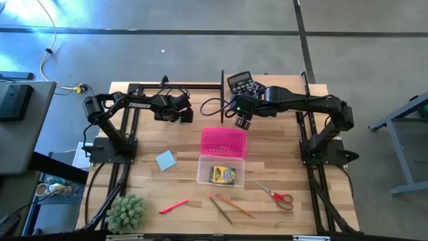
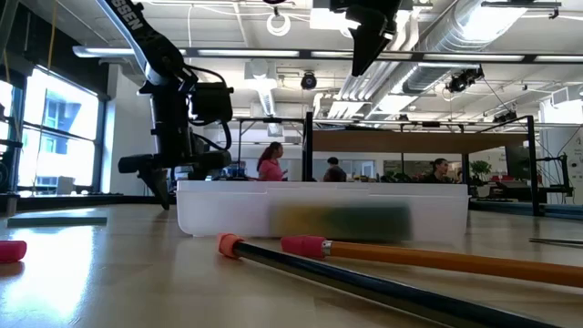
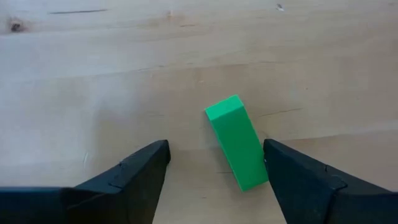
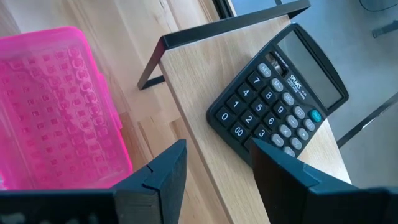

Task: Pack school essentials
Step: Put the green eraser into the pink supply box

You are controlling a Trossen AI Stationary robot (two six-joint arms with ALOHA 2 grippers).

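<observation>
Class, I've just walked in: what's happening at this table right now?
The left gripper is open around the green eraser lying on the table, not yet gripping it. The right gripper, open and empty, hangs near the calculator. The crayon box is in the clear bin; pencils, scissors and pen lie loose.

Black calculator (image 1: 241,83) at the table's far edge; spiky plant ball (image 1: 126,213) near corner.

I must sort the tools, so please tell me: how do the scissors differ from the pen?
The scissors have red handles and metal blades; the pen is one pink-red stick. The scissors lie on the table's right side, beside the pencils; the pen lies on the left, next to the plant ball. Both lie flat and unpacked, outside the clear box.
</observation>
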